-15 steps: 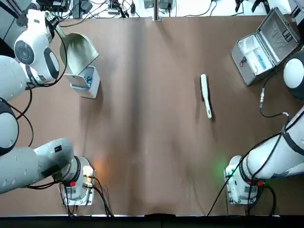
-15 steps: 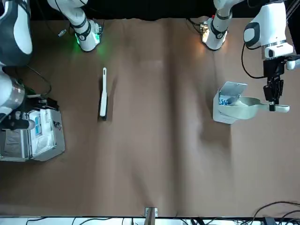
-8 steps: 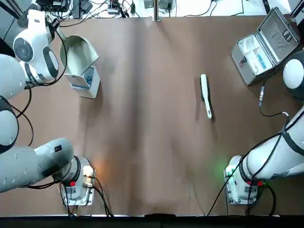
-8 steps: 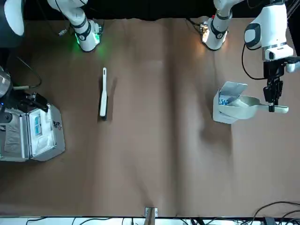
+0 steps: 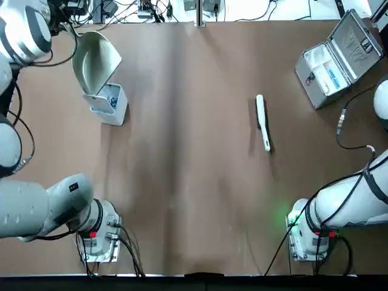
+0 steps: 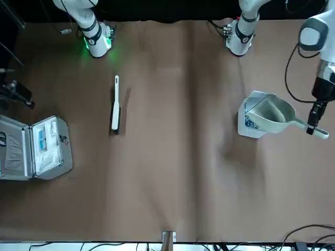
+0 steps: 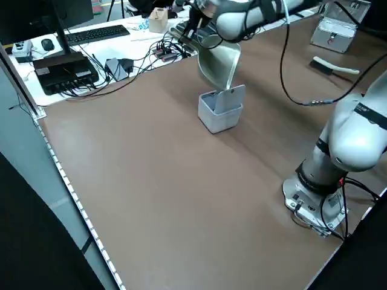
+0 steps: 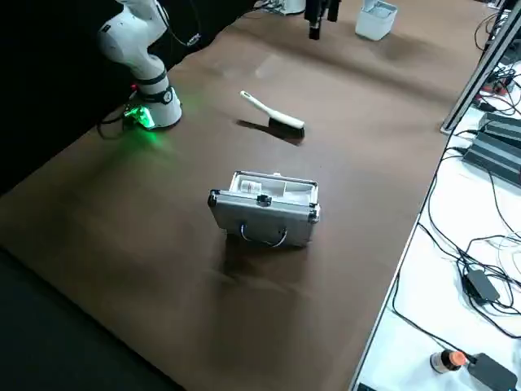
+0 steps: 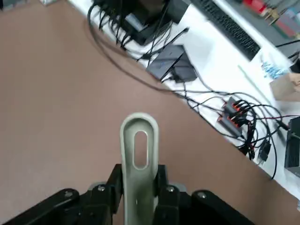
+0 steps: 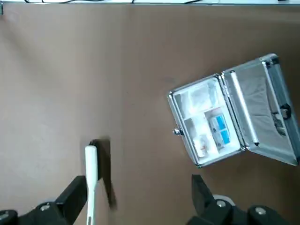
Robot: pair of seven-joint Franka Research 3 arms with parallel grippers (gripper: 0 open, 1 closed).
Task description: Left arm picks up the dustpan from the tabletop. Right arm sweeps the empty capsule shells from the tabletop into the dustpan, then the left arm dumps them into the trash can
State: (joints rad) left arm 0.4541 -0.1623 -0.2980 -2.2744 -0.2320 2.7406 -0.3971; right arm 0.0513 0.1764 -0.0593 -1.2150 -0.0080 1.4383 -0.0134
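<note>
"Where's the pan?"

"The cream-white plastic dustpan (image 6: 275, 112) hangs tilted, its wide mouth over or against the small light-grey square bin with a white flap lid (image 5: 119, 114). I can't tell whether they touch."

"And the claw?"

"The black two-finger left gripper (image 6: 312, 128) is closed on the short slotted handle (image 9: 139, 178), at the far left of the table. Nothing else is in it."

"So which way does the long axis run?"

"From the claw diagonally, rightward and back toward the robot's bases, handle first, then bowl, then bin. The left arm is much the nearer."

"Anything left to tip?"

"I see no shells in the bowl; blue bits (image 5: 113, 102) show inside the bin. I'd judge the dump nearly done or finished. A last tilt should keep the mouth over the opening, or stragglers could miss, and the lip might nudge the flap."

"The other side?"

"The black right gripper (image 10: 139, 182) is spread wide and empty, above the table's right side, by the slim white brush (image 10: 91, 180)."
</note>
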